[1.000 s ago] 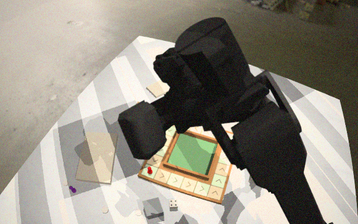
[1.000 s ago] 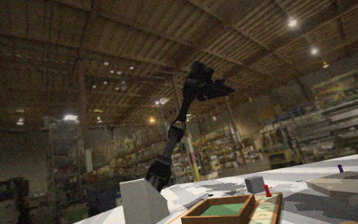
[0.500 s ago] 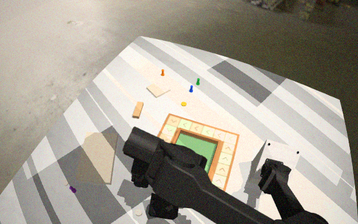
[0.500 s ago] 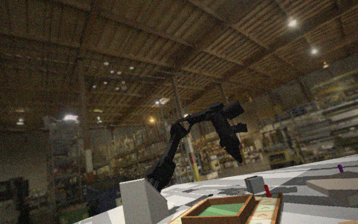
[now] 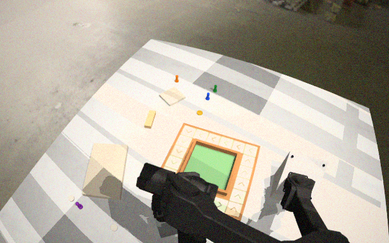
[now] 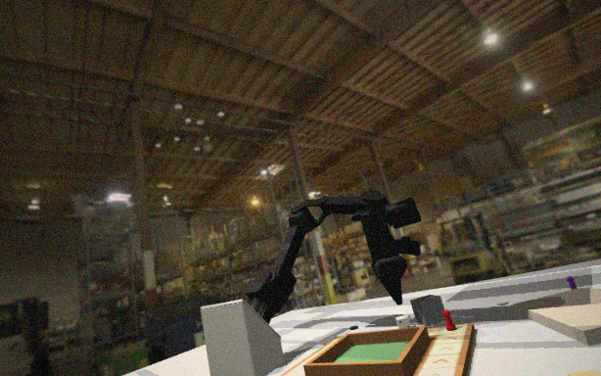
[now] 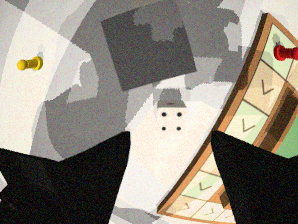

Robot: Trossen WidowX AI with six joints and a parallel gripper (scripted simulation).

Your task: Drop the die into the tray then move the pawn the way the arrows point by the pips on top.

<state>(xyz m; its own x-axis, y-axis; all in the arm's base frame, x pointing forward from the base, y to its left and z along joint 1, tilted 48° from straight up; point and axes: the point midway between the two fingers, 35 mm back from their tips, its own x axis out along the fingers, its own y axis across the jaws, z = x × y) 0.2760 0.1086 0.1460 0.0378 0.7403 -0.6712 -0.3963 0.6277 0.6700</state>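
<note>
The claw [image 6: 399, 303] [image 7: 172, 137] points down with its black, tapering fingers apart and nothing between them. It is presumably spread to leave room on both sides of the die for a descent.

Ahead of the fingertips in the wrist view, on the counter [image 5: 142, 95] [image 6: 499, 338] [image 7: 150, 165], lies the white die [image 6: 402, 321] [image 7: 171, 120], a sharp-edged cube with four dark pips on the face seen from above. That four should not count for the move; only the face showing after the drop would.

Just beyond the die stands a plain, dull grey block [image 6: 428, 310] [image 7: 149, 46], near enough that a skewed approach could nudge it.

To the claw's right in the wrist view runs the board [image 5: 250, 177] [image 6: 467, 343] [image 7: 197, 160], orange-brown along its rim, with arrows on pale cream and green squares. The walled tray [image 5: 237, 168] [image 6: 411, 354] [image 7: 286, 107] has a flat green floor, its raised sides probably meant to keep a rolling die in.

Farther up on that side, the glossy red pawn [image 6: 448, 320] [image 7: 286, 52] stands on a corner square, seemingly waiting for the roll. Out to the left is a yellow pawn [image 7: 30, 63], off the board and best left alone.
</note>
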